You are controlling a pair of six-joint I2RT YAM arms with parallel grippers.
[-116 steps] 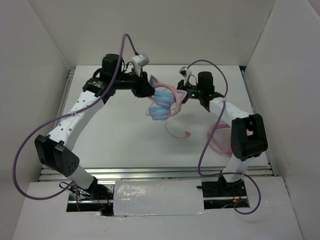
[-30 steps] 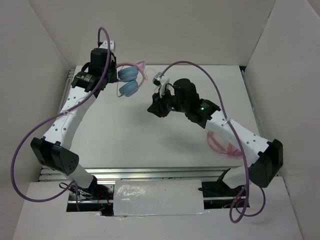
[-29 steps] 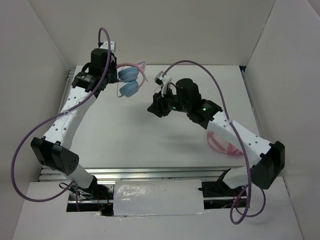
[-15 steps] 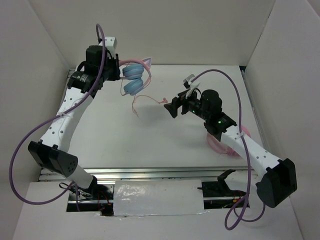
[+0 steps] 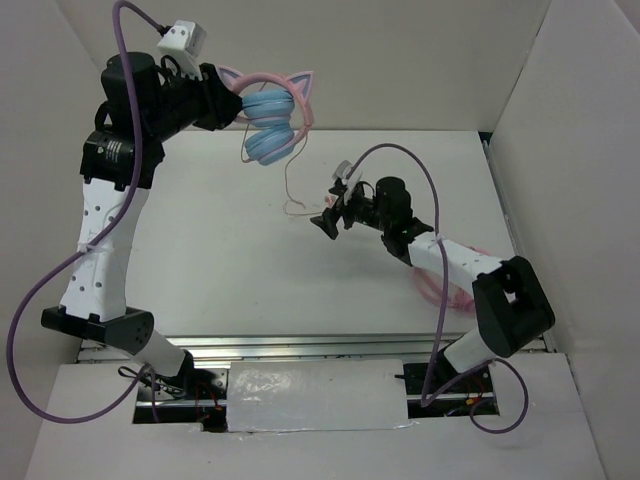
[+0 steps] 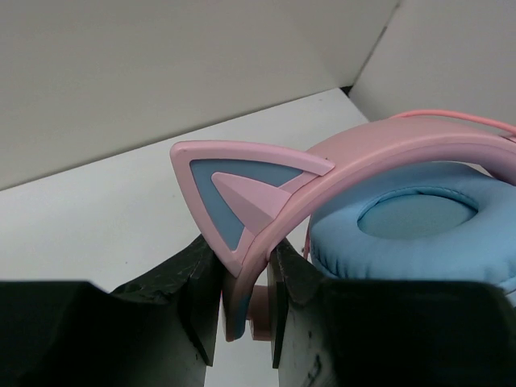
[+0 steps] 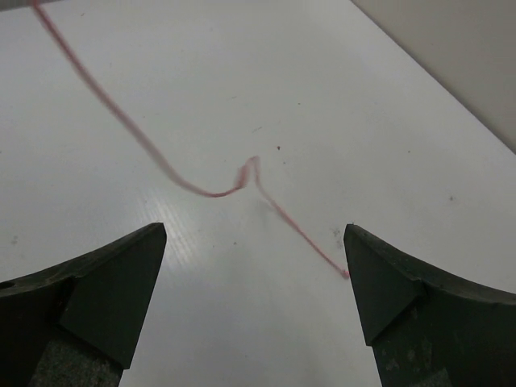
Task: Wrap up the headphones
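Observation:
The headphones (image 5: 272, 122) hang high over the back left of the table, with light blue earcups (image 6: 413, 232), a pink headband and a cat ear (image 6: 235, 190). My left gripper (image 5: 222, 100) is shut on the headband (image 6: 266, 242), just below the cat ear. The thin pink cable (image 5: 291, 192) drops from the earcups to the table, and its loose end (image 7: 211, 192) lies curled ahead of my right gripper (image 7: 254, 234). That gripper (image 5: 322, 218) stands open low over the table middle, holding nothing. The cable's tip lies by its right finger (image 7: 387, 282).
A coiled pink cable (image 5: 448, 290) lies on the table at the right, beside my right forearm. White walls (image 5: 570, 150) close in the table on three sides. Purple arm cables (image 5: 400, 150) loop above both arms.
My right gripper has opened and let go of the cable, whose end now lies on the table. My left arm has lifted the headphones higher.

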